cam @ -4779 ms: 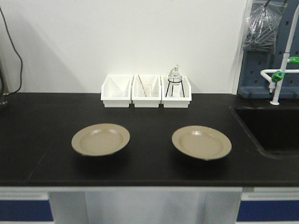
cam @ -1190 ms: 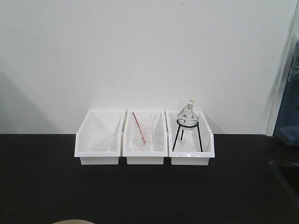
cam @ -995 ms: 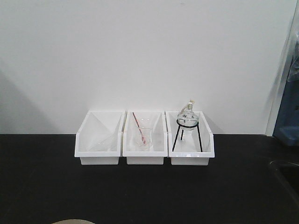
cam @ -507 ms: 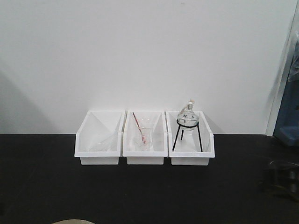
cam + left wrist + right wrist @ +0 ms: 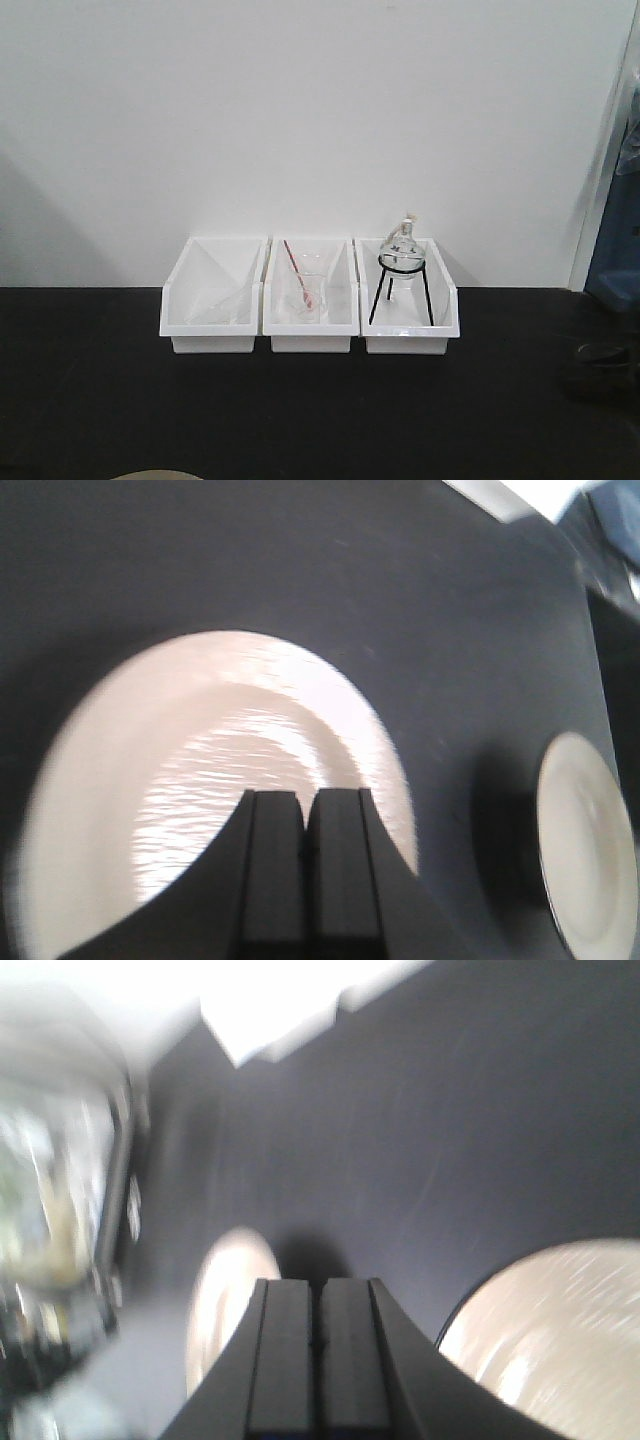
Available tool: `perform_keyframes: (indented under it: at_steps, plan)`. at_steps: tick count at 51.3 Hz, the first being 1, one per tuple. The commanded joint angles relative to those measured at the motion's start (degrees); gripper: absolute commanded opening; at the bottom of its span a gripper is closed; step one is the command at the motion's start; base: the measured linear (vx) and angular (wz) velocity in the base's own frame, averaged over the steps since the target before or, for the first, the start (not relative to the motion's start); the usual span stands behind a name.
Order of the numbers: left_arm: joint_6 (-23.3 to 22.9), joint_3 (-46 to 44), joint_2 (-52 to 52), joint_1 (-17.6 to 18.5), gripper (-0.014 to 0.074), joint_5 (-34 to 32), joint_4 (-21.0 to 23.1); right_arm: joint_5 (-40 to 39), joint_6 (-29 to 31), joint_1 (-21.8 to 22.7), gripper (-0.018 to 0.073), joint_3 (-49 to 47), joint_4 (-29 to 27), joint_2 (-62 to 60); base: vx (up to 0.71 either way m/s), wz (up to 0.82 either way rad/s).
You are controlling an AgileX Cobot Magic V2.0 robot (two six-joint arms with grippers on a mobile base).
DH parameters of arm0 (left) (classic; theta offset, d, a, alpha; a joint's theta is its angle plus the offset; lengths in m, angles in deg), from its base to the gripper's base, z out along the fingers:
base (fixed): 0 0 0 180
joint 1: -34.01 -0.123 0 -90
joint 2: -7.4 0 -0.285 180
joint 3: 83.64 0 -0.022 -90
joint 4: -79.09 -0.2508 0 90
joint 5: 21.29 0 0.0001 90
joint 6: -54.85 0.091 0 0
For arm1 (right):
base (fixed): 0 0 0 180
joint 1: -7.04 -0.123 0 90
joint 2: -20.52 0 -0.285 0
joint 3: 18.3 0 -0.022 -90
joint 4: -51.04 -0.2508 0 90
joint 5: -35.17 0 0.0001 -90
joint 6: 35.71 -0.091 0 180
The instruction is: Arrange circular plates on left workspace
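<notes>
In the left wrist view a round beige plate lies on the black countertop, right under my left gripper. The gripper is shut and empty, and hangs over the plate's right half. The second beige plate lies apart at the right edge. In the right wrist view my right gripper is shut and empty above the countertop. It sits between one plate at the lower right and the other plate at the left. The front view shows only a sliver of plate at the bottom edge.
Three white bins stand in a row at the back against the wall. The right one holds a glass flask on a black tripod. A dark blurred shape sits at the right edge of the countertop. The left of the right wrist view is smeared.
The front view now sits closer to the bins than 4.8 s ago, and the plates have dropped out of it. Since then a dark blurred shape has come in at its right edge.
</notes>
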Motion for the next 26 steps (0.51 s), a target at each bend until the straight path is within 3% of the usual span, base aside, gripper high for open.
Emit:
perform_keyframes:
  at_steps: [1,18,26]
  plan:
    - [-0.4,-2.0,-0.2,-3.5,0.0000,2.3,4.4,1.4,2.1,4.3,-0.0003,-0.6,-6.0,-1.5,0.00,0.00]
    - [-0.3,-2.0,-1.6,-4.8,0.0003,-2.8,-2.6,-1.8,2.1,5.5,-0.0003,-0.6,-5.9,-1.5,0.00,0.00]
    - [1.0,-2.0,-1.8,-4.8,0.0036,-0.8,-3.2,-2.7,2.1,5.5,-0.0003,-0.6,-5.9,-1.5,0.00,0.00]
